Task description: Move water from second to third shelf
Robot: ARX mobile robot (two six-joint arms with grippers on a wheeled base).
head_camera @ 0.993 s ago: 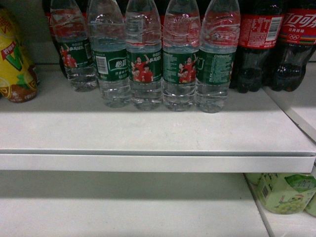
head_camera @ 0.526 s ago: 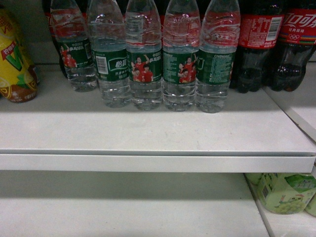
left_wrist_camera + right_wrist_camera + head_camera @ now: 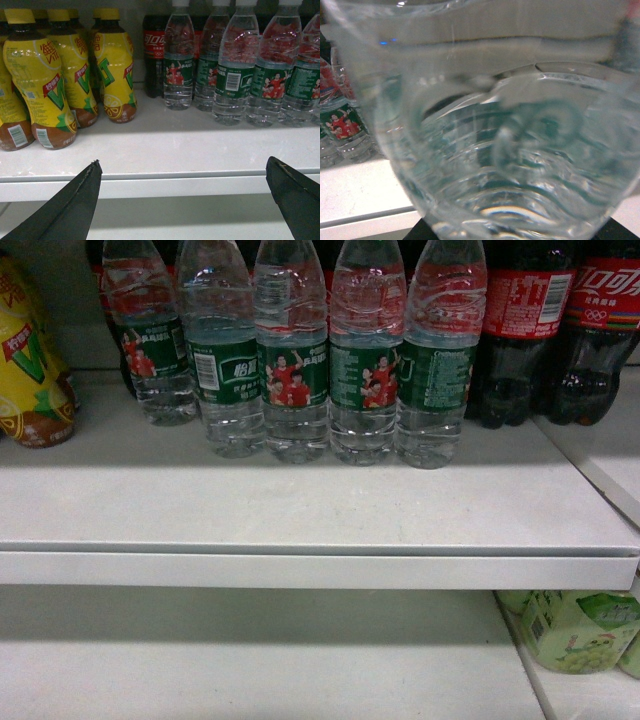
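The right gripper [image 3: 517, 236] is right up close. Only dark bits of it show, at 7 and 5 o'clock in its own view. It is clenched around a water bottle [image 3: 510, 150], which fills almost that whole view and hangs down past the shelf edge behind it. The left gripper [image 3: 182, 200] is released, with one black finger at 7 o'clock, one at 4 o'clock, and nothing between them. Just past them is the white shelf [image 3: 300, 510]. On it stands a row of water bottles [image 3: 292, 370] with green labels, side by side at 12 o'clock in the head view. Yellow juice bottles [image 3: 50, 85] stand at 9 o'clock, and dark cola bottles [image 3: 525, 320] at 2 o'clock. On the shelf below, green packs [image 3: 575, 630] sit at 4 o'clock.
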